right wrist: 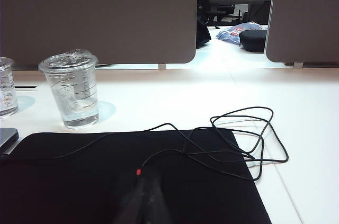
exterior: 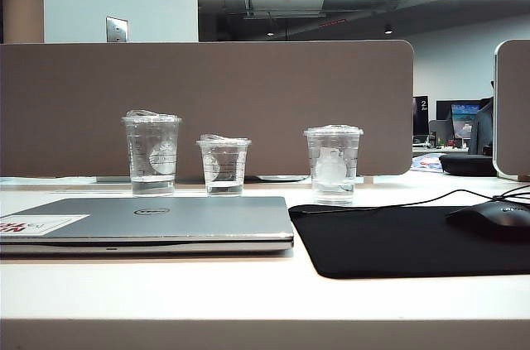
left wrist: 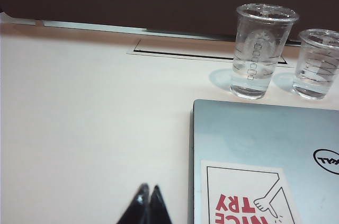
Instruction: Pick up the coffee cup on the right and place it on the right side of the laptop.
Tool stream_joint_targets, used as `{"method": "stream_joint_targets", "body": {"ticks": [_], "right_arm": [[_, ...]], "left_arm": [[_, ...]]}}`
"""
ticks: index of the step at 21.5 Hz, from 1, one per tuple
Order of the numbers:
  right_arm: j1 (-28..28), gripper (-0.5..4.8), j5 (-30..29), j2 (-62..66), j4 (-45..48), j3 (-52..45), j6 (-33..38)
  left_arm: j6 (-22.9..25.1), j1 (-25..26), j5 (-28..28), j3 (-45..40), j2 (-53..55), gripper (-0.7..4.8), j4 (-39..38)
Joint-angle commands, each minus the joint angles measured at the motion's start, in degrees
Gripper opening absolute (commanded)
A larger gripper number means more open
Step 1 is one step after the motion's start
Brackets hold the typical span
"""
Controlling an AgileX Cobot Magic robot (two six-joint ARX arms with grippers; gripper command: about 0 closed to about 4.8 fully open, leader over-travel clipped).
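White desk w/ grey partition across the back. Coffee cup stands upright on bare desk just behind the back edge of the black mouse pad, lid on, a little clear liquid in the bottom, white logo facing the exterior cam. Laptop lies closed & flat to the left of the pad, near it but a narrow strip of desk shows between them; white-and-red sticker at its left front corner. Two other clear cups behind the laptop: taller cup w/ peaked top on the left, small cup between it and the coffee cup, all three apart, none touching. Black mouse sits at the right end of the pad; its thin black cable loops loosely over the pad's right part and onto the desk, lying to the right of the coffee cup. Neither arm shows in the exterior view. Left gripper: dark fingertips pressed together, nothing between them, over bare desk just beside the laptop's left edge, well away from the cups. Right gripper: tips blurred in the right wrist view but meet w/ no gap, holding nothing, well above the mouse pad, coffee cup well ahead of it and off to one side, cable strands crossing the pad between.
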Motion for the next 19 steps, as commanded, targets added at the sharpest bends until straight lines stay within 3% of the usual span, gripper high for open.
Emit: {"method": "stream_joint_targets", "body": {"ticks": [1,11,15,19], "right_arm": [[0.00,-0.05,0.09,-0.11,1.05,-0.26,0.17],[0.04,-0.05,-0.04,-0.11,1.01,-0.26,0.50],[0.04,-0.05,-0.04,-0.11,1.03,-0.26,4.52],[0.04,-0.05,-0.04,-0.11,1.14,-0.26,18.88]], "left_arm": [[0.15,0.07,-0.13,0.20,0.00,-0.05,0.92],[0.15,-0.50,-0.15,0.17,0.00,-0.05,0.92],[0.15,-9.07,-0.28,0.17,0.00,-0.05,0.92],[0.15,-21.99,-0.13,0.17,0.00,-0.05,0.92]]}}
